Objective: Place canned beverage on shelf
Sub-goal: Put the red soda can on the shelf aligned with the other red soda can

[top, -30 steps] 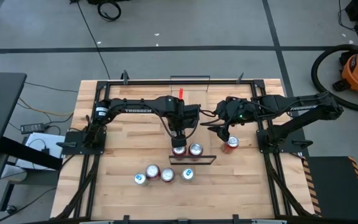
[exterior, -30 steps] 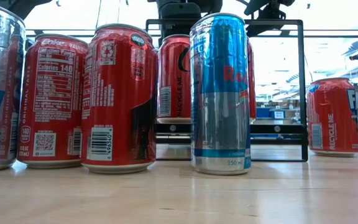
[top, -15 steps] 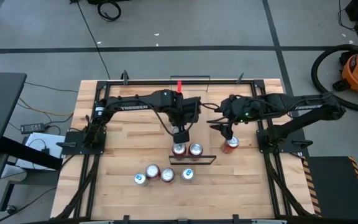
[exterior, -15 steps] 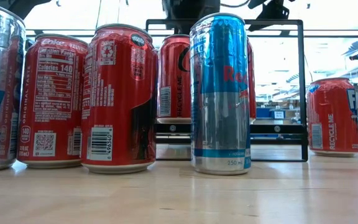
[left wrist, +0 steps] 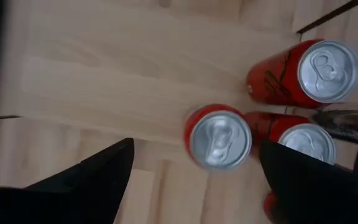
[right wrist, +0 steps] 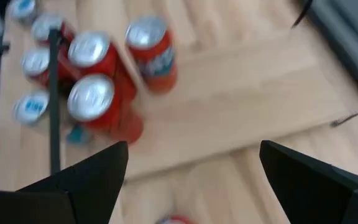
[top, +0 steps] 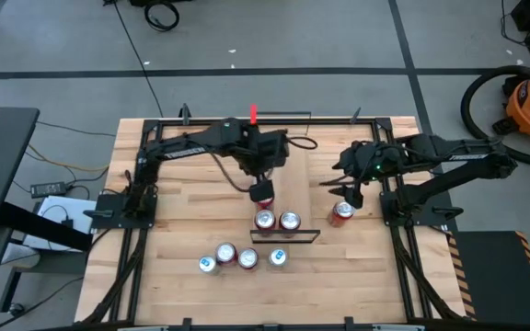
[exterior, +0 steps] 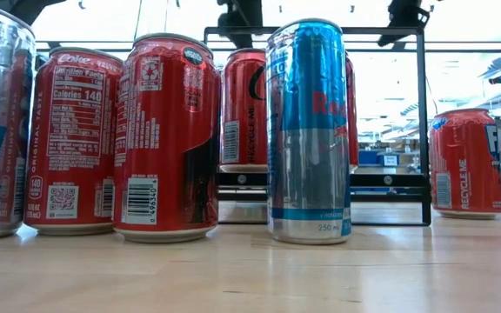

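Note:
The shelf is a low board in a black wire frame. Two red cans stand on it side by side. A third red can stands just on their far side; what it rests on does not show. My left gripper hangs open high above this can, its fingers well clear of it. My right gripper is open too, above the table just far of a lone red can standing right of the shelf.
A row of several cans, red and blue-silver, stands near the front edge, from in front of the shelf out to its left; they fill the low view. Black rig rails run along the table's left and right sides. Bare wood lies left of the shelf.
My left gripper has risen from just over the shelf's cans and drawn back toward the far edge, staying open; the can on their far side now shows beneath it. My right gripper has drifted a little toward the table's right edge. No can has moved.

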Robot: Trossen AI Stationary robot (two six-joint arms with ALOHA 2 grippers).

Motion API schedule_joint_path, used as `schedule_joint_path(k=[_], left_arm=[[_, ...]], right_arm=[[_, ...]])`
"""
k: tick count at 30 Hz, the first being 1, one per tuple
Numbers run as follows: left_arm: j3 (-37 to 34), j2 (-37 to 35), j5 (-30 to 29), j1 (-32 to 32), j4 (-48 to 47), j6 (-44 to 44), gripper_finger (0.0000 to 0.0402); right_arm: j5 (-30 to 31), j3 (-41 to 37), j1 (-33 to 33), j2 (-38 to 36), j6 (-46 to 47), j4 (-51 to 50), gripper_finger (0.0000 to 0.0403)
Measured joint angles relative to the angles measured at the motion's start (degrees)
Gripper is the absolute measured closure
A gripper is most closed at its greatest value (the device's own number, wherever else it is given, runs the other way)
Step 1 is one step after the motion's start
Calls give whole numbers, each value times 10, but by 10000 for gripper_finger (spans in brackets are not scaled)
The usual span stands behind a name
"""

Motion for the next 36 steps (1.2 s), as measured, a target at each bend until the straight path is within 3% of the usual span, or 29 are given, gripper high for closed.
schedule_joint_path(k=[6, 14, 24, 30, 36], left_arm=[[2, -61, -78, -39, 50, 21, 47], [-31, -110, -144, -65, 112, 27, 47], [-226, -189, -153, -88, 242, 9, 47], [-351, -274, -154, -74, 299, -57, 47], [-428, -338, -170, -59, 321, -126, 47]], right_arm=[[-76, -37, 3, 2, 18, -37, 28], [-65, -92, 15, 6, 59, -55, 28], [-51, -134, 19, 20, 162, -49, 28], [-46, -134, 31, 50, 201, -56, 28], [-37, -134, 49, 92, 241, -76, 28]])
